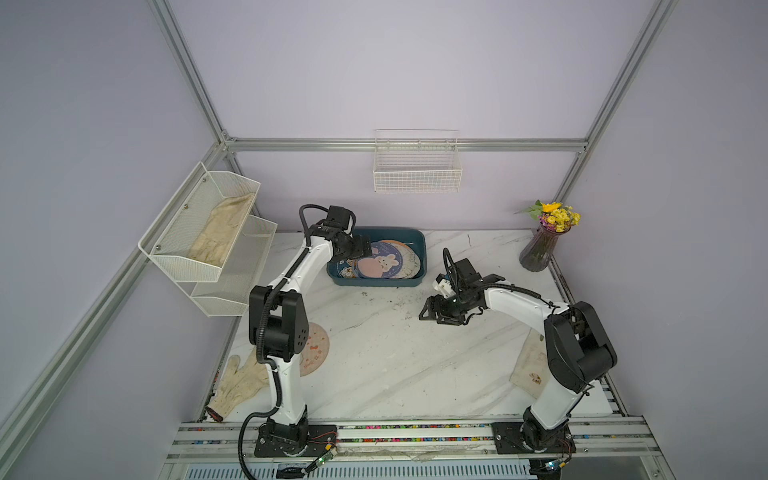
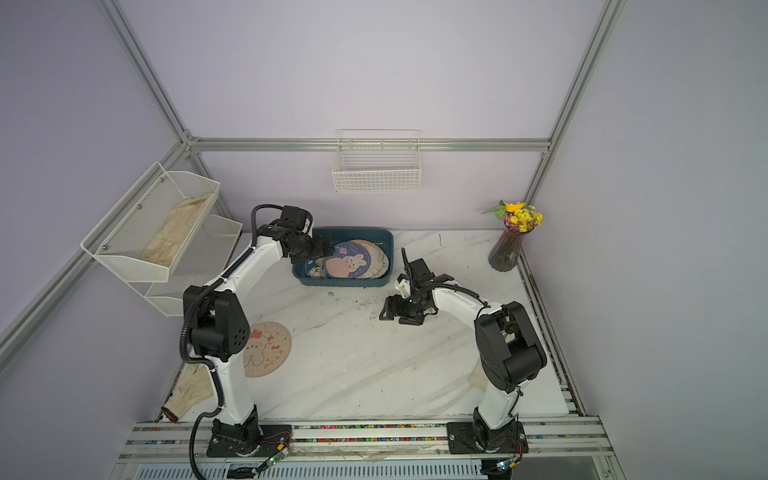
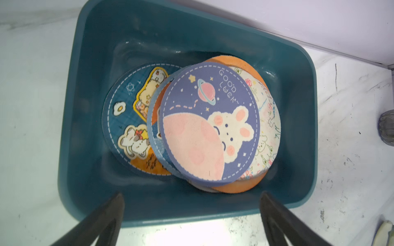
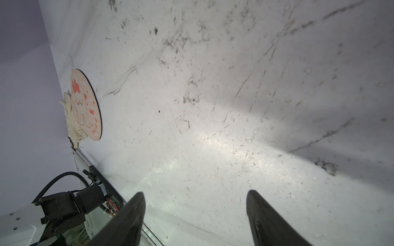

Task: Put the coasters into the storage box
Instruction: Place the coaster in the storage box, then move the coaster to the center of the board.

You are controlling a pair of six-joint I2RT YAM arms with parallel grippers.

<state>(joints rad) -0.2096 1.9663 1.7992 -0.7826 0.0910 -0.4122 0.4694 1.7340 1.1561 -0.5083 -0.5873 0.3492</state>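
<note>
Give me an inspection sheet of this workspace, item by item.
Surface: marble table, scuffed, dirt specks.
Job's things: coasters piled in box; one pink coaster on the table by the left arm.
Clutter: glove at near left edge; vase at far right corner.
Hands: left hand open above the box; right hand open over bare table.
Cables: hose along left arm.
Surroundings: wall basket; rack holding a beige cloth.

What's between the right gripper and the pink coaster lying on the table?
Nothing: only bare, scuffed marble table lies between the right gripper and the pink coaster, as the right wrist view shows.
</note>
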